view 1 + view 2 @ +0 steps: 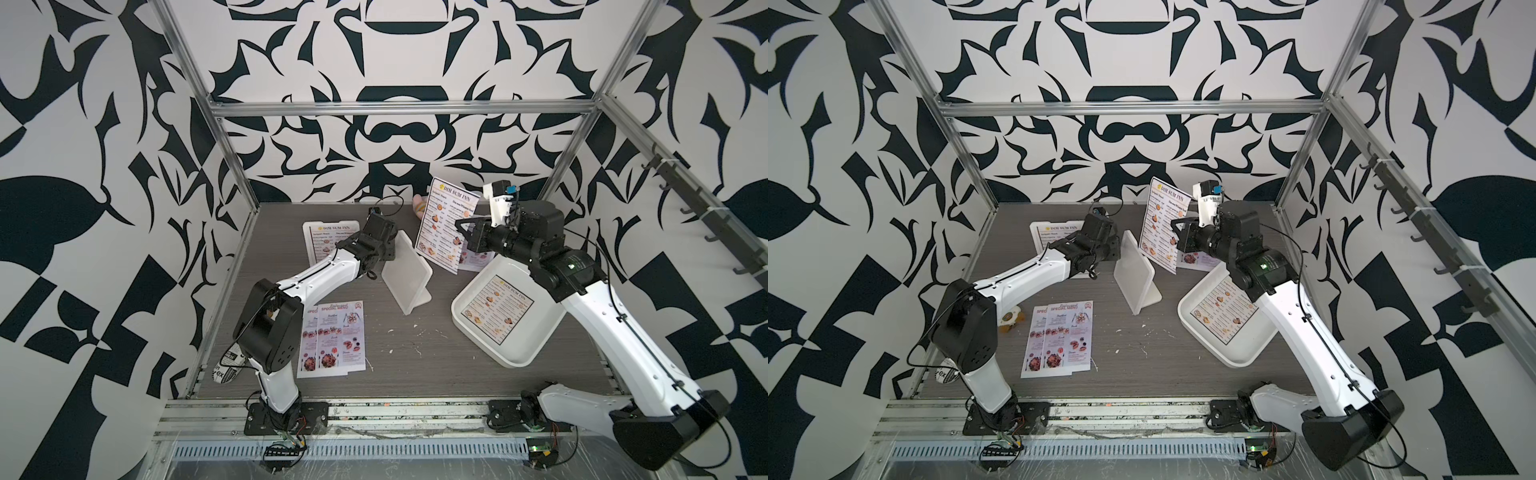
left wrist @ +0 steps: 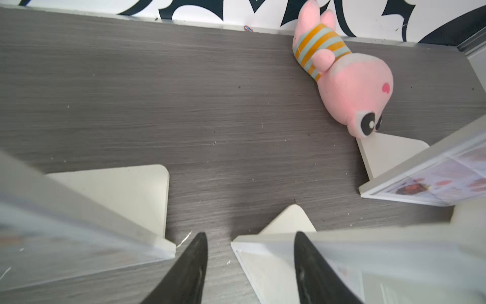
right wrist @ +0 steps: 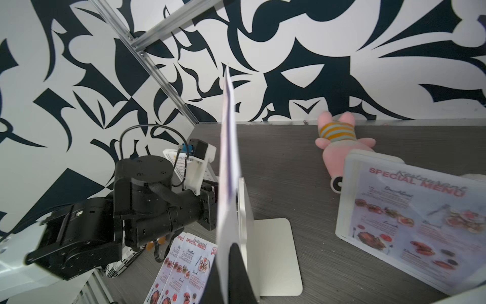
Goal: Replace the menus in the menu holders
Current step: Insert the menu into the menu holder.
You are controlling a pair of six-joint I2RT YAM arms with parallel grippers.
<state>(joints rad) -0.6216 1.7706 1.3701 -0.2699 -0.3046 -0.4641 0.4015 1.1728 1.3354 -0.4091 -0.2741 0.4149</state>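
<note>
Over the middle of the table: white black-bordered menu upright, right gripper clenched on its edge, close above and beside empty holder. Presumably lined up for sliding into the frame. At holder's corner, left gripper released, fingers parted, grasping nothing; probably there to steady it. Two pink menus flat on table, likely discards. Another white menu in tray, likely next in line. Holder's slot not visible. Held sheet edge-on in right wrist view, print unreadable. Pink-menu holder mostly hidden behind held sheet in both top views.

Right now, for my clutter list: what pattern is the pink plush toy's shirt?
Plush toy's shirt: orange and pale blue-grey stripes; clearest in left wrist view.
</note>
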